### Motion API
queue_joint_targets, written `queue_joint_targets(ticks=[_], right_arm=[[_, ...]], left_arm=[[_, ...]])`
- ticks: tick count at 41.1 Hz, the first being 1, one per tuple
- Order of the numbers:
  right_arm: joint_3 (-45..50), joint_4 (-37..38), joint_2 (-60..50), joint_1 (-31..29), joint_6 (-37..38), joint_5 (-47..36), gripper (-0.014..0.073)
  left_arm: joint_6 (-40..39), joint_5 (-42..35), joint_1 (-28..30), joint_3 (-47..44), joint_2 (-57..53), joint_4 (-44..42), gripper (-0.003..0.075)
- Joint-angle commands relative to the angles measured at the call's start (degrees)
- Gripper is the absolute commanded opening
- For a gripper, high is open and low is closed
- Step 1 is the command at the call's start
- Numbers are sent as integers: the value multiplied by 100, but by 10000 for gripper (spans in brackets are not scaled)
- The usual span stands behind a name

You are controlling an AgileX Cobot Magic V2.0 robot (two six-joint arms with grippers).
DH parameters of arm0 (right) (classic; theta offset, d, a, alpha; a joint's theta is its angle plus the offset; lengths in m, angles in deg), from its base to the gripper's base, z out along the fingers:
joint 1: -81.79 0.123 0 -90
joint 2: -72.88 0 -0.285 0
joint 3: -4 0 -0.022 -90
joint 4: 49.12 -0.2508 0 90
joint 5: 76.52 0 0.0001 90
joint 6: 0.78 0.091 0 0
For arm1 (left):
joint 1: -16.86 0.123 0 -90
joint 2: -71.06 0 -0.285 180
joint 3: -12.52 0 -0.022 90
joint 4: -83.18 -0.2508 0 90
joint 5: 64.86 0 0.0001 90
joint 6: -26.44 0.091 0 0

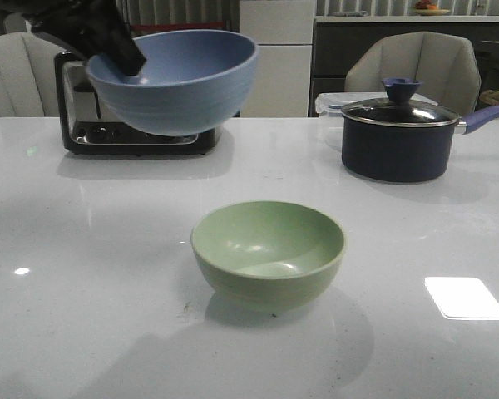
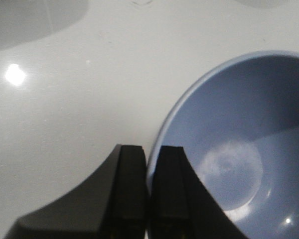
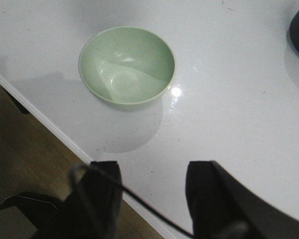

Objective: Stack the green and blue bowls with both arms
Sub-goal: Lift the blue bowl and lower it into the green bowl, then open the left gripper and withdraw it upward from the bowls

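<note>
**A:** ok so where are we at with the bowls?

**B:** We've got the blue bowl (image 1: 173,81) up in the air at about 10 o'clock in the front view, well clear of the white table (image 1: 83,274). Nothing in it that we can see. The green bowl (image 1: 268,253) sits upright on the table near the middle, closer to us, also with nothing inside, just glare spots.

**A:** and the pot?

**B:** Dark saucepan (image 1: 397,137) at roughly 2 o'clock, glass lid on with a purple knob, purple handle sticking out toward 3. We can't see what's in it. There's a black toaster (image 1: 108,120) behind the blue bowl too.

**A:** arms?

**B:** The left gripper (image 2: 149,191) comes down from the 11 o'clock corner and is pinched tight on the blue bowl's rim, one finger inside, one outside. The right gripper (image 3: 149,196) only shows in its own wrist camera: fingers partly open, holding nothing, hanging above the table's near edge with the green bowl beyond it, not touching.
</note>
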State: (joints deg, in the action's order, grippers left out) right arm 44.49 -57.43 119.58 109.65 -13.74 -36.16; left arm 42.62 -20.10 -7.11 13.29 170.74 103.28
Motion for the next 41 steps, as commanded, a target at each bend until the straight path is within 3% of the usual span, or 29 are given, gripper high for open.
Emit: queue_joint_targets(ticks=[1,17,26,37,41], right_arm=[[-154,21,-21,-4,-70,-353,425],[-154,21,-21,-4,-70,-353,425],[-154,21,-21,-4,-70,-348,425],[-154,21,-21,-4,-70,-348,425],[-154,21,-21,-4,-70,-348,425]], left_arm=[[12,-313,-321,188,-98,205,93],[12,-563,-1072,188,832,164,93],[12,-1057,-1033,188,1185,-44,93],[12,-925,-1031,188,1381,-135,94],[12,-925,-1031,188,1416,-135,154]])
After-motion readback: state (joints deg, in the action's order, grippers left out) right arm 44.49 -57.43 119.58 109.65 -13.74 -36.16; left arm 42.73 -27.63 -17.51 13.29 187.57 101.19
